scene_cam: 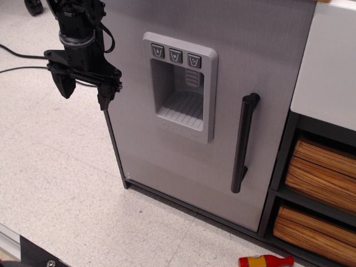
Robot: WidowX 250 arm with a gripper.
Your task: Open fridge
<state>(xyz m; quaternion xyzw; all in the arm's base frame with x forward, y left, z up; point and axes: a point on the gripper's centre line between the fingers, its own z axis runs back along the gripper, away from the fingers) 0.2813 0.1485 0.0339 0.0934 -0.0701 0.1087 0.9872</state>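
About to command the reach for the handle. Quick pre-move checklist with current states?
1. Fridge door shut, ready to pull: ok.
2. Handle in view and unobstructed: ok.
3. Gripper open and empty: ok.
4. Gripper lined up with handle: not ok, it hangs off the door's far edge, opposite the handle.
5. Dispenser panel sticks out along a straight path to the handle: not ok, route around it.
6. Floor in the door's swing: cannot tell; a bottle lies near the base.
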